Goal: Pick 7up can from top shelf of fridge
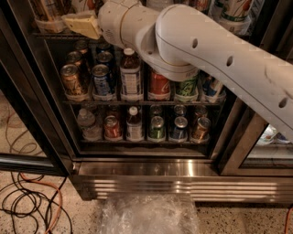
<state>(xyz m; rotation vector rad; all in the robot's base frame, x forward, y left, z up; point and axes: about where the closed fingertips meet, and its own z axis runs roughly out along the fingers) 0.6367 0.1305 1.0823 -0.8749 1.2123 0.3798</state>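
My gripper (78,25) has tan fingers and sits at the upper left, at the front of the top shelf (50,34), pointing left towards a can in a cup holder (47,23). My thick white arm (206,50) crosses the fridge from the right and hides the middle of the top shelf. A white can with green and red marks, the 7up can (236,9), stands in a cup holder at the top right. It is cut off by the frame's top and is far from the gripper.
The fridge's middle rack holds cans, a bottle (130,75), a red Coca-Cola can (159,86) and a green can (187,90). The lower rack holds more cans and bottles. Below is the ribbed steel base (146,183). Cables (27,201) and crumpled plastic (146,215) lie on the floor.
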